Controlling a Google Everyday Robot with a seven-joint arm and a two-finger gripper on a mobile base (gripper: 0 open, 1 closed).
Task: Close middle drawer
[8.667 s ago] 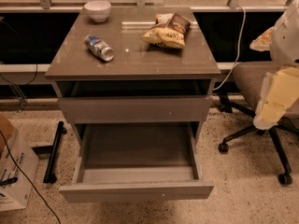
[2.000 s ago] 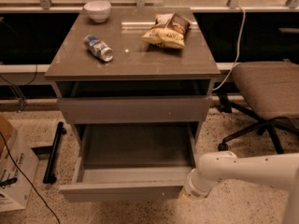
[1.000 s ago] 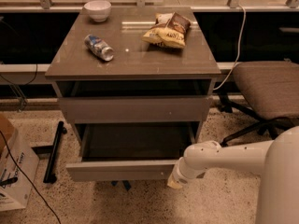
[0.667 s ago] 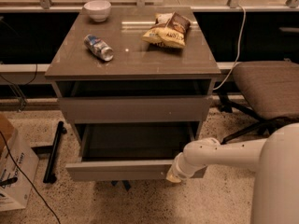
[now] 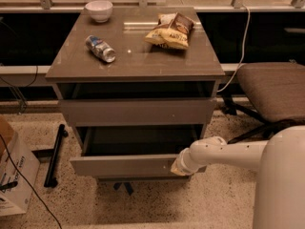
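Observation:
The middle drawer [image 5: 125, 165] is the open grey-brown drawer of the cabinet [image 5: 136, 66], below the shut upper drawer front [image 5: 136, 111]. It stands out a short way, and a dark strip of its inside shows behind its flat front panel. My gripper [image 5: 179, 168] is at the end of the white arm [image 5: 224, 152] that comes in from the right. It rests against the right end of the drawer's front panel.
On the cabinet top are a white bowl [image 5: 98, 10], a lying drink can [image 5: 100, 48] and a chip bag [image 5: 170, 30]. An office chair [image 5: 271, 87] stands at the right. A cardboard box [image 5: 13, 173] and a black bar [image 5: 54, 154] are on the floor at the left.
The drawer has slid in from wide open to a short way out. My arm swung down to its front panel and has moved in with it.

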